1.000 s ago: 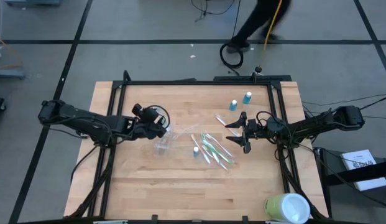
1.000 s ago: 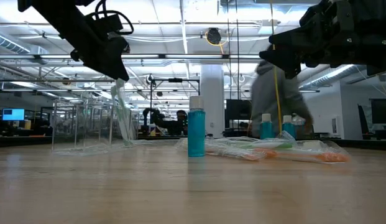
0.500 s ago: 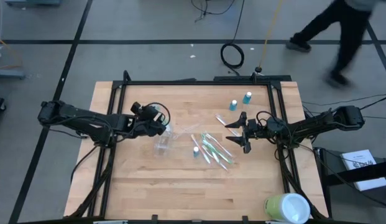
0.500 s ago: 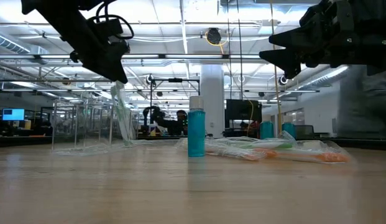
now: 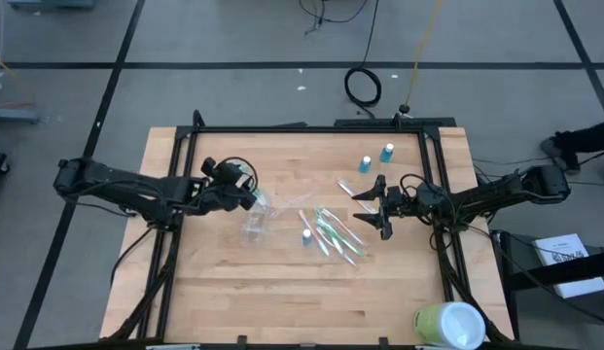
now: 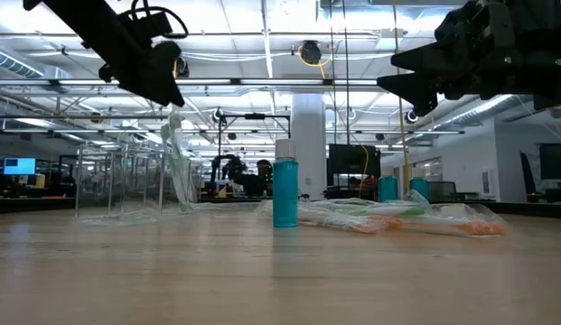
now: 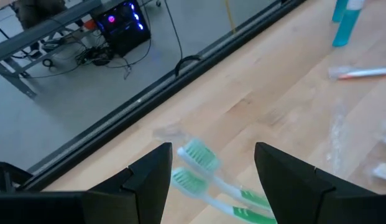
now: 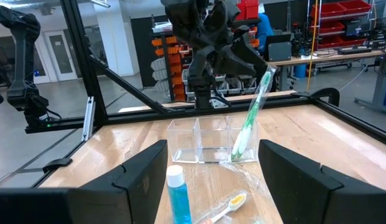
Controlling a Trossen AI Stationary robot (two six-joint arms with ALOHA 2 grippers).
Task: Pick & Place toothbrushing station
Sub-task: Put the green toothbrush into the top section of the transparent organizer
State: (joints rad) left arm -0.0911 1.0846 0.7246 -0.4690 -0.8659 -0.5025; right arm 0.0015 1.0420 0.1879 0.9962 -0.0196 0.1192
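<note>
Raised a little since a second ago: left gripper (image 5: 251, 192), fingers spread wide, hovering just above the clear holder (image 5: 255, 225), where green-and-white toothbrushes (image 8: 250, 121) lean upright. Toward the middle of the wooden surface (image 5: 243, 292), a blue tube (image 5: 306, 236) standing beside a loose pile of wrapped toothbrushes (image 5: 336, 235). Farther back, two more blue tubes (image 5: 375, 157). At the right, right gripper (image 5: 372, 206) raised, fingers wide apart, holding nothing. Near the front right corner, a large pale cup (image 5: 448, 326).
</note>
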